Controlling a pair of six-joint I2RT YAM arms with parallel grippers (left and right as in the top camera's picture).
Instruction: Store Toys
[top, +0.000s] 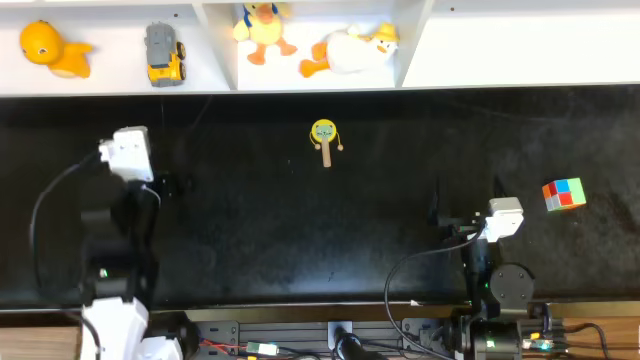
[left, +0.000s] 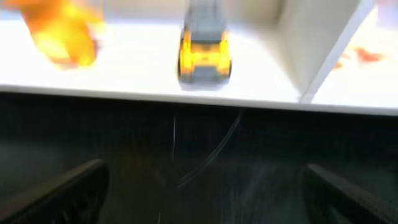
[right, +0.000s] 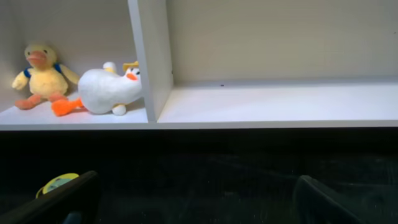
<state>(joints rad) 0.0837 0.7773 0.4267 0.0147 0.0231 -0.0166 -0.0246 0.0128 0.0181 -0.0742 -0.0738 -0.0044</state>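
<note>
One tiled cube (top: 564, 194) (boxy) on table (top: 250, 230).

Left tool (left: 202, 190) and right tool (right: 193, 198) gape (both empty).

I see a black table (top: 250, 220) with a white shelf (top: 520, 50) along its far edge. On the table lie a rattle (top: 324, 134), near the shelf, and a cube (top: 564, 194), off to the right. The shelf's left bay holds an orange duck (top: 52, 48) and a truck (top: 164, 53). The middle bay holds a yellow duck (top: 264, 28) beside a white duck (top: 350, 50).
</note>
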